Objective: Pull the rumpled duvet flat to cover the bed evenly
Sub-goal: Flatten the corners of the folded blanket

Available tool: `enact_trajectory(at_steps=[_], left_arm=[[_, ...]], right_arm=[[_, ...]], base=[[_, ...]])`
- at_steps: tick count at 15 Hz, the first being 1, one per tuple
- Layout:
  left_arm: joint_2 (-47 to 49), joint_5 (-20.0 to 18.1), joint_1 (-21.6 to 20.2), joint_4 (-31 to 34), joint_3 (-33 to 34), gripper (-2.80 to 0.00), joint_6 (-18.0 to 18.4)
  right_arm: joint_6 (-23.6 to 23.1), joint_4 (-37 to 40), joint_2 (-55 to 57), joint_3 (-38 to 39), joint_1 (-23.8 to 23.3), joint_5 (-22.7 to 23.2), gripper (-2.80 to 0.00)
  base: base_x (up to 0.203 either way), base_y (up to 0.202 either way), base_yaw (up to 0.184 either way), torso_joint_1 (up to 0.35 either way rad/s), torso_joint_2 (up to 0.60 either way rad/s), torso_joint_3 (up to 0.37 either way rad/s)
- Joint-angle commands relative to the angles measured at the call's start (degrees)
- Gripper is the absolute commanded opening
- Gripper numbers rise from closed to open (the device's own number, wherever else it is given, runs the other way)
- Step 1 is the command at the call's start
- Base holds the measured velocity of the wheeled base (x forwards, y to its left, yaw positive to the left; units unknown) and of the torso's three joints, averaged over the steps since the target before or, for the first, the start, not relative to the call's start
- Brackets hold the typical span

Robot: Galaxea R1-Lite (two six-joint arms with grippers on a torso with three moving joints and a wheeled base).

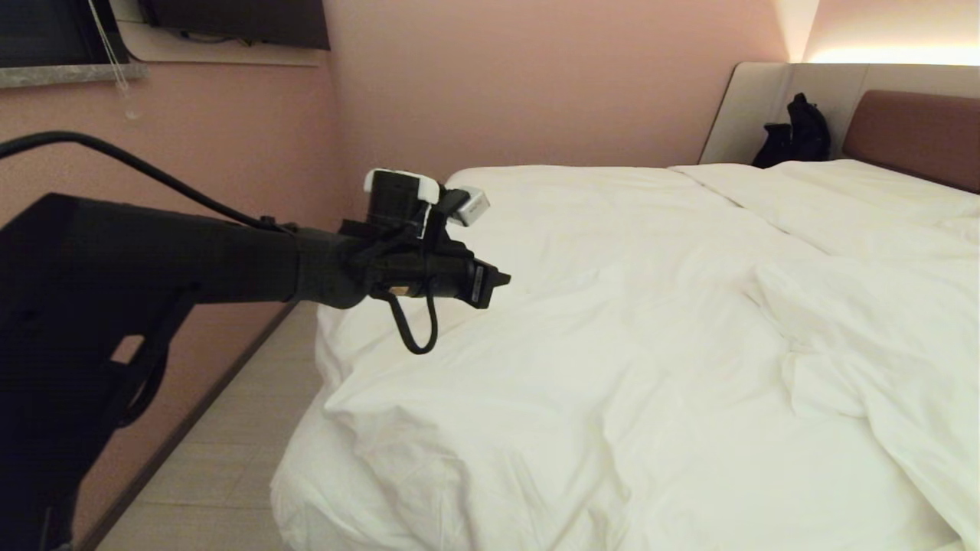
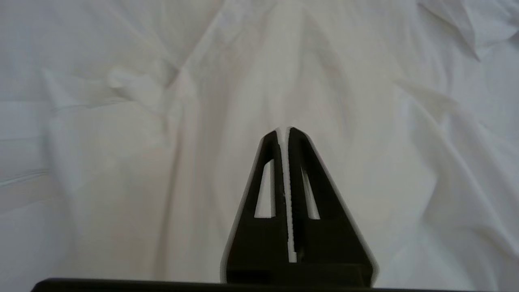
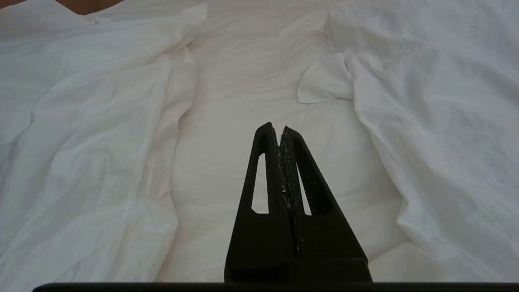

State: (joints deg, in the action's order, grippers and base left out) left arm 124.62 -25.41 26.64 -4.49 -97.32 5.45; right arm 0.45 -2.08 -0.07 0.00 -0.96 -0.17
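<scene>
The white duvet (image 1: 612, 367) lies rumpled over the bed (image 1: 911, 130), bunched in thick folds toward the right and hanging over the near left corner. My left gripper (image 1: 501, 282) reaches out above the duvet's left part. In the left wrist view the left gripper (image 2: 285, 130) hangs over wrinkled duvet (image 2: 162, 121), its jaws parted by a thin slit with nothing between them. My right gripper (image 3: 282, 129) is shut and empty. It points along a flatter white strip (image 3: 259, 81) between two raised duvet folds (image 3: 81, 142).
A black bag (image 1: 796, 134) leans at the head of the bed beside the reddish-brown headboard. White bedding lies under it. A pink wall and a narrow strip of pale floor (image 1: 230, 444) run along the bed's left side.
</scene>
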Motion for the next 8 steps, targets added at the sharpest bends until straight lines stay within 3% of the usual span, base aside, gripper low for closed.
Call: enact_trajectory(at_steps=[1,8], left_arm=[[5.95,-0.09,0.65,0.63,-4.84,0.0,0.36],[15.47,-0.17,1.53,-0.28,-14.73,0.0,4.76]], right_arm=[[0.08,-0.02,0.07,0.0,0.0,-0.01,-2.8],[0.04,-0.02,0.07,0.0,0.0,-0.01,-2.8]], base=[[0.0,0.0,0.0,0.0,0.0,0.0],[0.0,0.0,0.0,0.0,0.0,0.0]])
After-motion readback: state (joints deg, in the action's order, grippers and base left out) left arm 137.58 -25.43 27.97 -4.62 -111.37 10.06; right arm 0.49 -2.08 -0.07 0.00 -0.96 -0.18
